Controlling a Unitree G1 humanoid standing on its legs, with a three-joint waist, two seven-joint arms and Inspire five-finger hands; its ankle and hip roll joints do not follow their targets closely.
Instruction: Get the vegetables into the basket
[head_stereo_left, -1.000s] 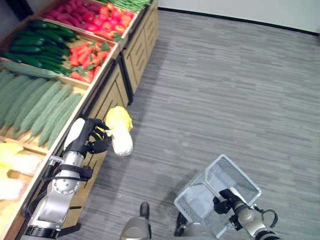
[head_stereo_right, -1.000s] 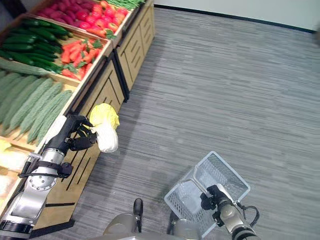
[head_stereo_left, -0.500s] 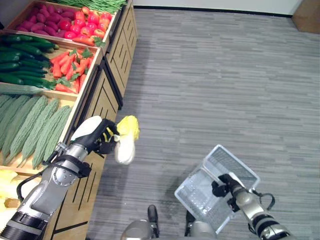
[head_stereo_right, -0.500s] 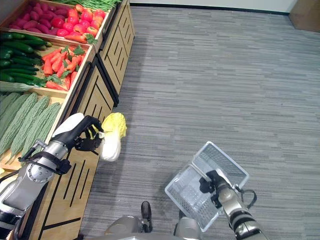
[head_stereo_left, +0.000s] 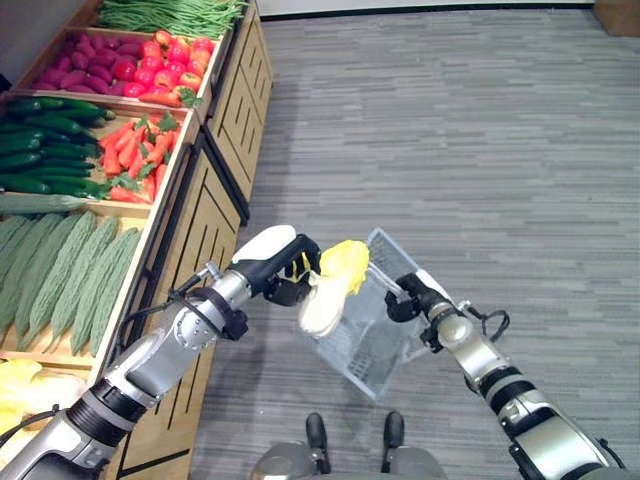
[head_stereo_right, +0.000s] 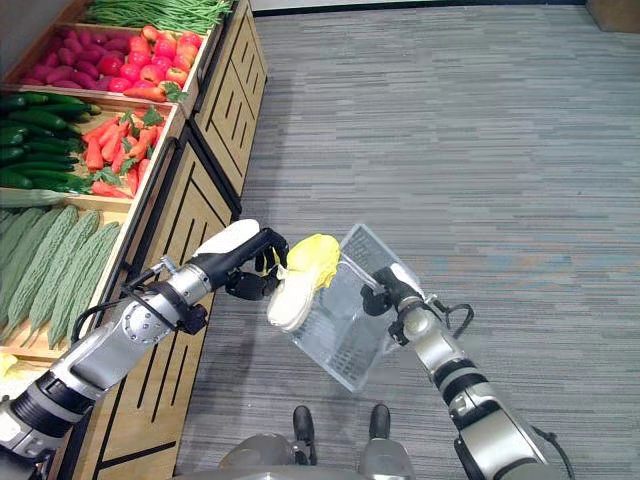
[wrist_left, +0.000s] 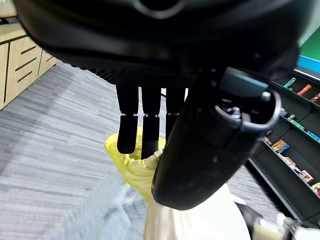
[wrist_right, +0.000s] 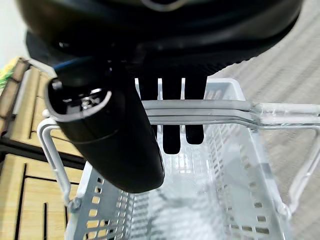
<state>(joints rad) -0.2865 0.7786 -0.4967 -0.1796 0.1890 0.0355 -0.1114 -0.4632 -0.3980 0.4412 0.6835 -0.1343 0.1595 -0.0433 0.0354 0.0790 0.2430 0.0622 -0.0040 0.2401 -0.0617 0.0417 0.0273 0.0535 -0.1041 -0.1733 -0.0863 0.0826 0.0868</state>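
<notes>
My left hand (head_stereo_left: 278, 272) is shut on a napa cabbage (head_stereo_left: 330, 287) with a white stalk and yellow leaves, held in the air beside the stand. The cabbage (wrist_left: 150, 200) shows past the curled fingers in the left wrist view. A white plastic basket (head_stereo_left: 365, 320) hangs tilted right next to it, its open mouth toward the cabbage. My right hand (head_stereo_left: 408, 295) is shut on the basket's handle (wrist_right: 210, 112); the basket (wrist_right: 200, 200) holds nothing. The cabbage's stalk end overlaps the basket's rim.
A wooden produce stand (head_stereo_left: 205, 215) runs along the left, its bins holding bitter gourds (head_stereo_left: 60, 270), cucumbers (head_stereo_left: 45, 160), carrots (head_stereo_left: 140, 145), red produce (head_stereo_left: 130, 65) and green beans (head_stereo_left: 170, 15). Grey plank floor (head_stereo_left: 480, 150) lies open to the right.
The right hand has lifted the basket up and leftward to meet the cabbage. The left hand has carried the cabbage rightward, away from the stand. The camera has also shifted.
</notes>
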